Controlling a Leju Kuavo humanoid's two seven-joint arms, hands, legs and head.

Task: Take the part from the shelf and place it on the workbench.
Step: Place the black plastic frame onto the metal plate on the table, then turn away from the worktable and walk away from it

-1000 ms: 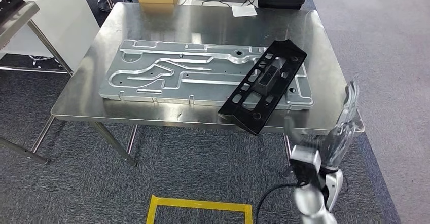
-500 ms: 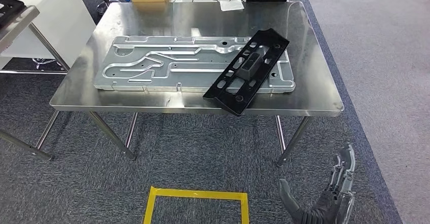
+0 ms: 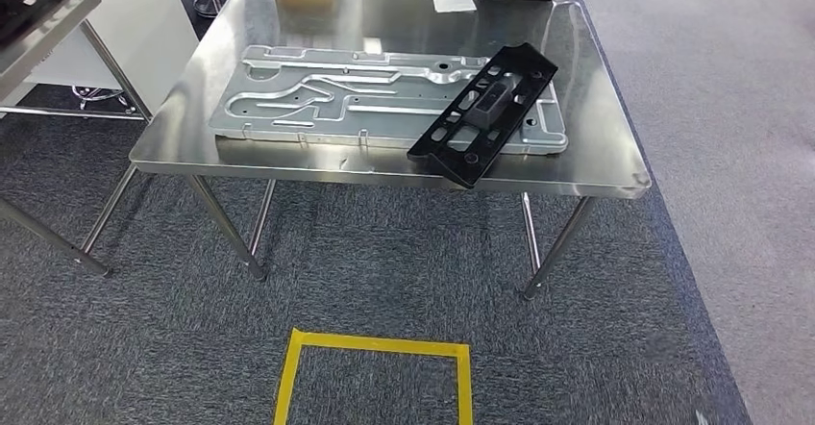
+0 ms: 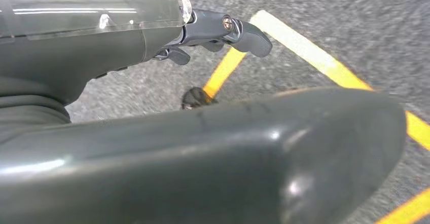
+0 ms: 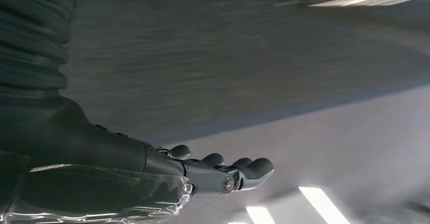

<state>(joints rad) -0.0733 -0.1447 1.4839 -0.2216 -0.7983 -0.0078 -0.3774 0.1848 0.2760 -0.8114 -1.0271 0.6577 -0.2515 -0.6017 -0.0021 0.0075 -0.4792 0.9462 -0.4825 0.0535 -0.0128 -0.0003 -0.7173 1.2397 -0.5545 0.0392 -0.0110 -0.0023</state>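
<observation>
Now the empty, loosely extended right hand [image 5: 223, 171] has dropped from the head view, part [image 3: 485, 112] resting on workbench [image 3: 384, 170].

- The left hand [image 4: 152, 82] hangs above grey carpet [image 4: 355, 21], thick thumb [image 4: 253, 153] close to the camera.
- Yellow tape lines [image 4: 304, 51] cross the carpet beyond its dark fingers [image 4: 238, 31], which hold nothing.

The dark grey, glossy left hand [image 4: 203, 148] has a thick rounded thumb and slimmer dark fingers [image 4: 248, 34] with a small silver screw at one joint. The dark grey right hand [image 5: 152, 178] matches it, with a ribbed grey cover and a clear plastic wrap.
</observation>
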